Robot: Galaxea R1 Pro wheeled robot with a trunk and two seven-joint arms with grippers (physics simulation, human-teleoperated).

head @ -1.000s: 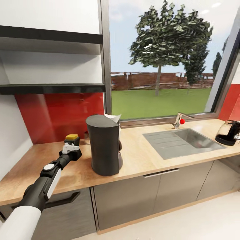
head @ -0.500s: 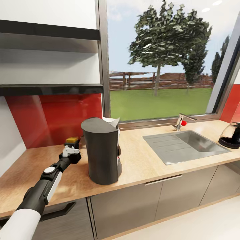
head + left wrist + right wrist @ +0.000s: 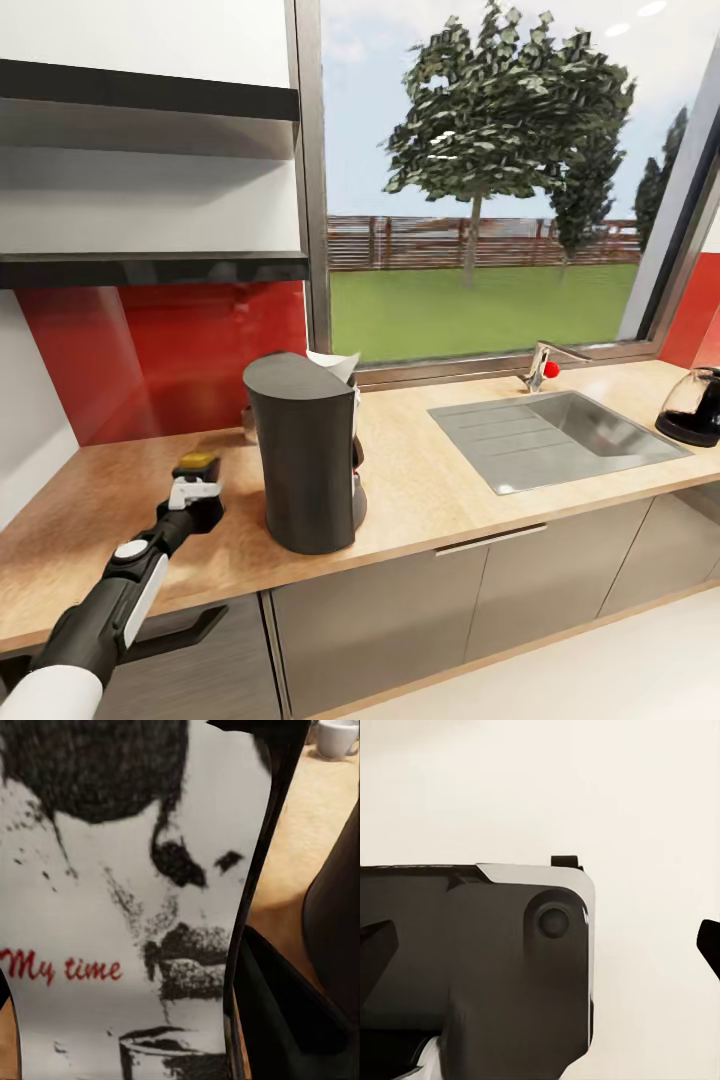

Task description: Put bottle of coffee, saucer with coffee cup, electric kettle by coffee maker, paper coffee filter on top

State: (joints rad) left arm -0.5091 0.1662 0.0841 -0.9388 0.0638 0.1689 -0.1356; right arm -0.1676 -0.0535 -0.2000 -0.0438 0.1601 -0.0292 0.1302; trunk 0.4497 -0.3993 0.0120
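The left gripper's (image 3: 195, 482) fingers clamp the small gold-lidded, white-labelled bottle of coffee (image 3: 197, 463), left of the tall black coffee maker (image 3: 305, 450) on the light-wood kitchen countertop (image 3: 440, 480).

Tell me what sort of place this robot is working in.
A home kitchen, rendered in a simulator. A long light-wood countertop runs over grey cabinet fronts with an inset steel sink and a tap under a big window. A coffee maker stands on the counter, and an electric kettle sits at the far end.
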